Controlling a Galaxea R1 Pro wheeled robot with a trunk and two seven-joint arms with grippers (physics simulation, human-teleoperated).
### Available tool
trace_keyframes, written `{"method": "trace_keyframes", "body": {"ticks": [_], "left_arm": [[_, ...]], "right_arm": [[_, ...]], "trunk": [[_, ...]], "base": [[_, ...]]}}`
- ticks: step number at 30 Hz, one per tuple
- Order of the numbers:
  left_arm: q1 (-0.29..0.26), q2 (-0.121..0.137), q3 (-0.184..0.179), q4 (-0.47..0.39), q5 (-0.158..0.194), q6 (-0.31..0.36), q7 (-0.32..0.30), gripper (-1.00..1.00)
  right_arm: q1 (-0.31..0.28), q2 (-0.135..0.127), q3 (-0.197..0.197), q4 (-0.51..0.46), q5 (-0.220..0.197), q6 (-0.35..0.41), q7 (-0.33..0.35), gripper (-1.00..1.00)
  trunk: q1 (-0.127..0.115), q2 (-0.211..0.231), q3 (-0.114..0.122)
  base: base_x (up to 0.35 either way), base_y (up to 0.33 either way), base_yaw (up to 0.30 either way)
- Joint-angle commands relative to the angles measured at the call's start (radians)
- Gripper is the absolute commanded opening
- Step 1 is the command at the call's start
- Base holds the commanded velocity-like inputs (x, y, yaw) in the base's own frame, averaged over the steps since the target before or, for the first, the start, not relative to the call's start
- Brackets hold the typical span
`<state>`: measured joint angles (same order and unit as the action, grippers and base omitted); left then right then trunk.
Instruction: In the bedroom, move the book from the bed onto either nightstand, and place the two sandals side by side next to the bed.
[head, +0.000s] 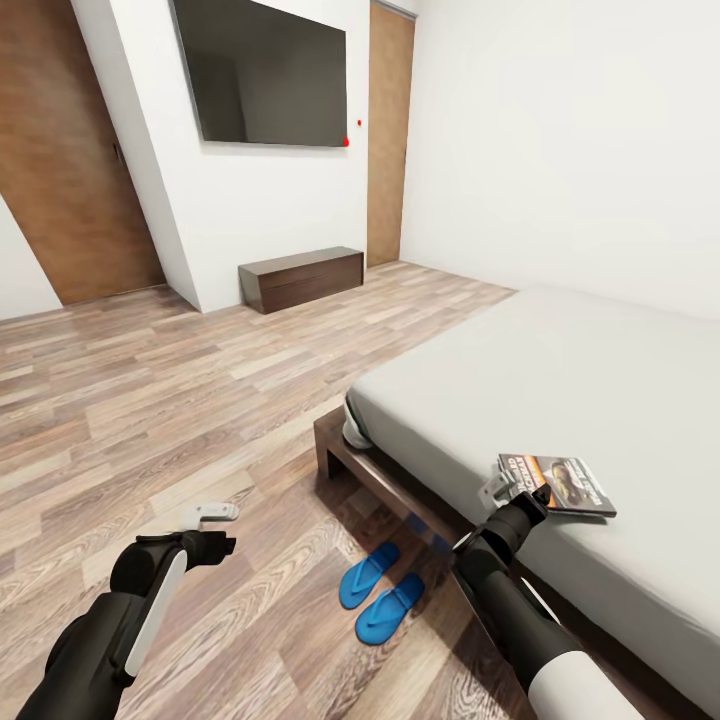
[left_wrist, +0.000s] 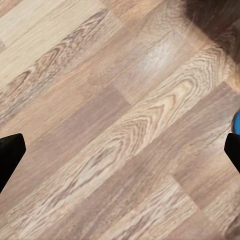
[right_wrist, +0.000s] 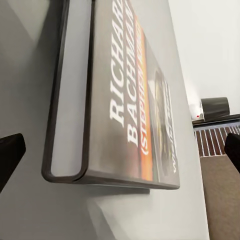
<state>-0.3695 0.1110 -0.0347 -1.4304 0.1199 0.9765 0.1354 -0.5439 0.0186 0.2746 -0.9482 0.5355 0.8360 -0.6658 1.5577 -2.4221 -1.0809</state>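
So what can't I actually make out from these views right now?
- Nightstand: none in sight, so the drop spot is unknown.
- Book, head view: the right gripper covers its near edge; contact unclear.
- Right wrist view: gripper fingers cut off by the edges.
- Sandals, left wrist view: one blue sliver at the edge.

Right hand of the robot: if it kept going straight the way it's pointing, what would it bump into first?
Most likely the book. The right hand reaches over the bed edge, fingers apart, and its wrist camera looks straight at the book lying flat on the mattress. How much gap is left is hard to judge.
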Motion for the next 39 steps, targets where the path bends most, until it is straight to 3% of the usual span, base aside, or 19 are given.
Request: {"method": "trace_keyframes", "body": {"ticks": [1, 12, 13, 39], "left_arm": [[0.000, 0.001, -0.002, -0.001, 0.011, 0.003, 0.010, 1.00], [-0.001, 0.001, -0.002, -0.001, 0.010, 0.002, 0.010, 1.00], [-0.001, 0.001, -0.002, -0.001, 0.010, 0.003, 0.010, 1.00], [-0.001, 0.001, -0.002, -0.012, 0.010, 0.004, 0.010, 1.00]], "right_arm": [[-0.001, 0.000, 0.002, 0.000, 0.000, 0.005, -0.003, 1.00], [-0.001, 0.000, 0.002, 0.000, 0.000, 0.005, -0.003, 1.00], [-0.001, 0.000, 0.002, 0.000, 0.000, 0.005, -0.003, -1.00], [-0.001, 0.000, 0.002, 0.000, 0.000, 0.005, -0.001, -1.00]], "trunk": [[0.000, 0.000, -0.001], [0.000, 0.000, -0.001], [0.000, 0.000, -0.001], [0.000, 0.000, -0.001]], "base": [[0.010, -0.008, 0.000], [0.002, -0.001, 0.000], [0.000, 0.000, 0.000], [0.000, 0.000, 0.000]]}}
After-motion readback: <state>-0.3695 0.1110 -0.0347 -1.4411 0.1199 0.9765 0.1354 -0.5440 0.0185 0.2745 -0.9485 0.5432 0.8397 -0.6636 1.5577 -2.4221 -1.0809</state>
